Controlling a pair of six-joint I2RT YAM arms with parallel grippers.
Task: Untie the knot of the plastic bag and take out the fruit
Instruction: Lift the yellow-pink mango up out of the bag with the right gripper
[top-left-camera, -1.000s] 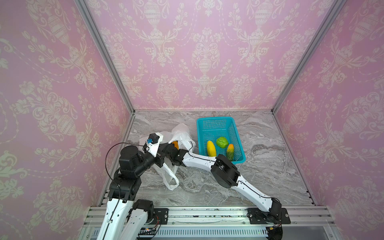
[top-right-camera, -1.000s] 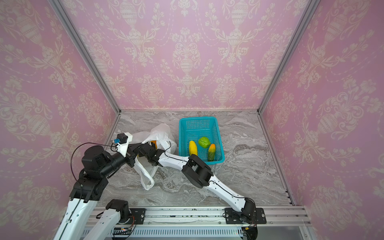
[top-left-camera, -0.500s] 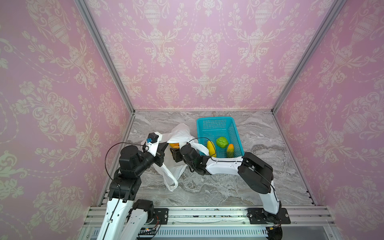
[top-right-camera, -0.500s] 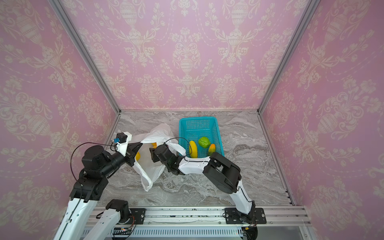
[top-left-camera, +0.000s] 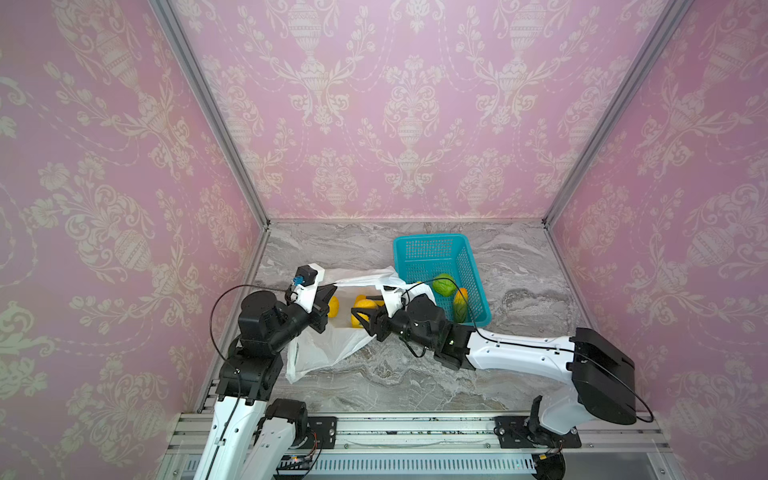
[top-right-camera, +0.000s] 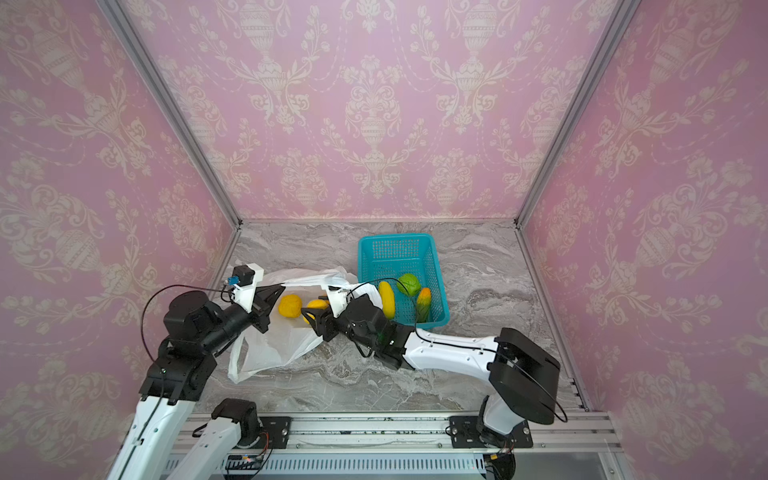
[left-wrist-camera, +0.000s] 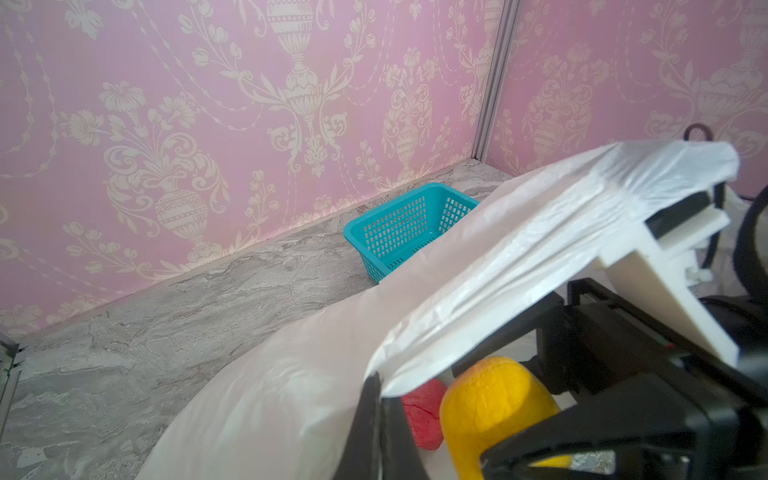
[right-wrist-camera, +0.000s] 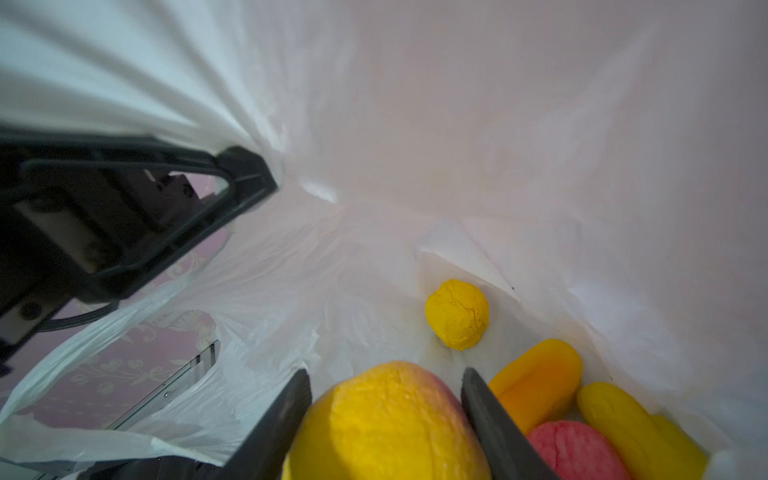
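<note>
plastic bag (top-left-camera: 324, 353) lies mouth-open at 8 o'clock of the teal basket (top-left-camera: 432, 243); no knot visible. left gripper (top-left-camera: 327, 301) pinched tight on the bag rim, holding it up. right gripper (right-wrist-camera: 386, 374) inside the bag, jaws half-wide, clamped across the yellow-pink fruit (right-wrist-camera: 386, 428). Fruit looks light, soft, matte: grip across its middle, gently. Bag film looks thin, floppy, slick: hold by the rim

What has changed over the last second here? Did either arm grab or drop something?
The right gripper, shut on a round yellow-pink toy fruit, has pulled back from deep in the thin white plastic bag toward the teal perforated basket, its elbow swinging out right. The bag's mouth gapes wider. No new grab or drop shows. The left gripper still pinches the bag's edge, and the basket's three fruits stayed.
</note>
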